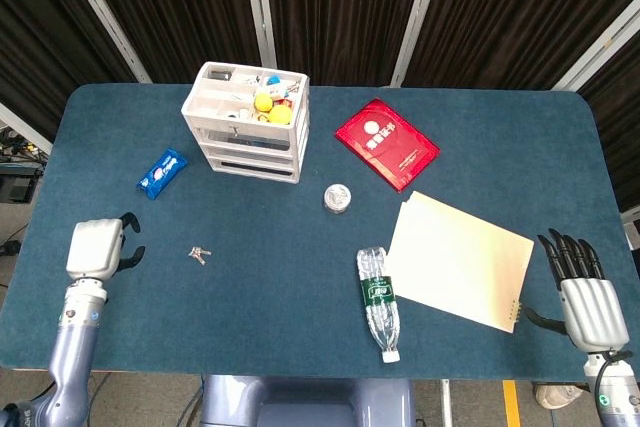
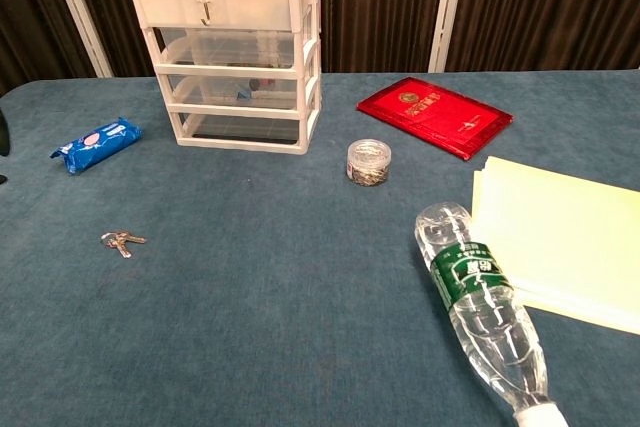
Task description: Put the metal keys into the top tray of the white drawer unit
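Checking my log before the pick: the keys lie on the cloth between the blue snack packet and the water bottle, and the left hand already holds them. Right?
Not quite. The keys do lie between the blue snack packet and the water bottle, but the head view shows the left hand beside them, apart and empty.

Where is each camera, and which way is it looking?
Head view: high up, looking straight down at the table; left hand and right hand show.
Chest view: low at the near edge, facing across toward the drawer unit; nearly no body shows.
Both share the keys, bottle and drawer unit.
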Action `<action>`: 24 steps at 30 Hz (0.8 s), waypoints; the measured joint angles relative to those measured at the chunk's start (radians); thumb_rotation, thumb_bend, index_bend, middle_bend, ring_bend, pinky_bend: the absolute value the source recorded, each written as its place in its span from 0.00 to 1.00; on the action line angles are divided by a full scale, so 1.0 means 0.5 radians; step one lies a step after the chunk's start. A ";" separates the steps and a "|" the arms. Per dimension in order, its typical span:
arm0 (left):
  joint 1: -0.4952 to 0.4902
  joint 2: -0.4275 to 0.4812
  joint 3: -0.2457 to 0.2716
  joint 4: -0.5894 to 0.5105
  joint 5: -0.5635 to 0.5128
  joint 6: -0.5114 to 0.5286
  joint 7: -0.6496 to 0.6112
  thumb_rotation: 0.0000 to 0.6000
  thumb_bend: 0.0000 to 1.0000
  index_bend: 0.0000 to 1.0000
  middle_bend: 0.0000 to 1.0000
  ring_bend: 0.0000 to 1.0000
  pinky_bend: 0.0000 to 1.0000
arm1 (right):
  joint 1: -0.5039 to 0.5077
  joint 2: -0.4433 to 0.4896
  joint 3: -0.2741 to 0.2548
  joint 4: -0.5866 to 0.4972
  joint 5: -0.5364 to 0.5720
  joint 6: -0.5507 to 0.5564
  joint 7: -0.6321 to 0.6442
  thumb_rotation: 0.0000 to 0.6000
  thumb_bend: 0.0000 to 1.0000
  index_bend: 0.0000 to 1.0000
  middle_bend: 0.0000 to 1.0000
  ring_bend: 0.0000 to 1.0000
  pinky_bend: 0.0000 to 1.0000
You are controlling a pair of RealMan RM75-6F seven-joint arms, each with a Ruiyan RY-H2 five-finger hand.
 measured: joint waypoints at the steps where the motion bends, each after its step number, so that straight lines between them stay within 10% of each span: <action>1: -0.022 -0.021 -0.008 0.002 -0.044 -0.010 0.032 1.00 0.29 0.48 1.00 0.87 0.62 | 0.002 0.000 0.001 0.000 0.001 -0.002 0.002 1.00 0.00 0.00 0.00 0.00 0.00; 24: -0.305 -0.436 0.043 0.226 -0.492 -0.011 0.316 1.00 0.33 0.52 1.00 0.87 0.67 | 0.002 0.002 0.004 -0.002 -0.003 0.009 0.030 1.00 0.00 0.00 0.00 0.00 0.00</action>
